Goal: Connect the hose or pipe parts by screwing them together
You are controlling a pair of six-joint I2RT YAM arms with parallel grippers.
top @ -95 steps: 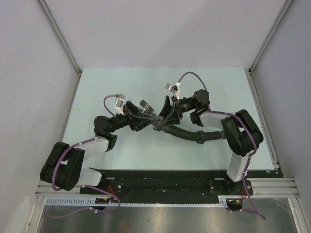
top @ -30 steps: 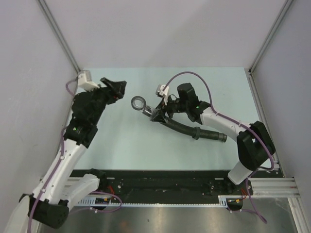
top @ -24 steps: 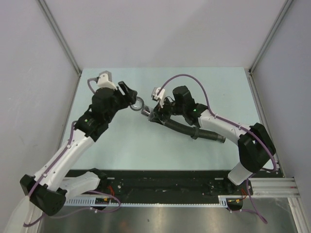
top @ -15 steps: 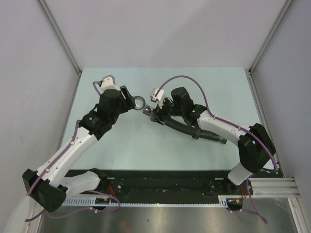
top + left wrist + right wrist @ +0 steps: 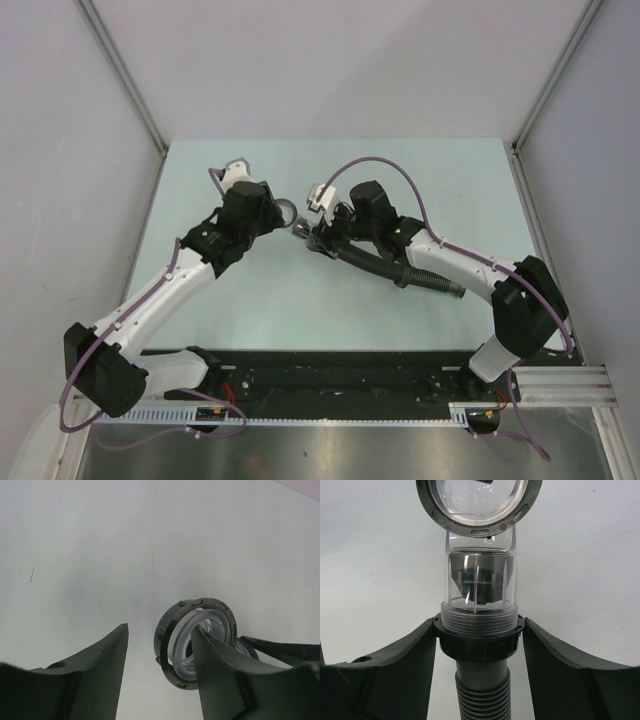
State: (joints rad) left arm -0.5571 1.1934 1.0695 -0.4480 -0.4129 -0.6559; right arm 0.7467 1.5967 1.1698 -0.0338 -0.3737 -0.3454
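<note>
Clear elbow fitting [image 5: 479, 587] is seated in the collar of the ribbed hose [image 5: 481, 700], around the middle of the table [image 5: 450, 180] — my right claw [image 5: 479, 626] is pinching that collar from both sides. The fitting's ring face [image 5: 200, 640] sits between the spread fingers of my left claw [image 5: 160, 630] — one finger clearly isn't touching it.

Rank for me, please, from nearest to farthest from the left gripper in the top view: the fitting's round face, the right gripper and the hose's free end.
1. The fitting's round face: at the tip of the left gripper, between its open fingers.
2. The right gripper: just right of the fitting, gripping the hose.
3. The hose's free end: far right, beside the right forearm.
</note>
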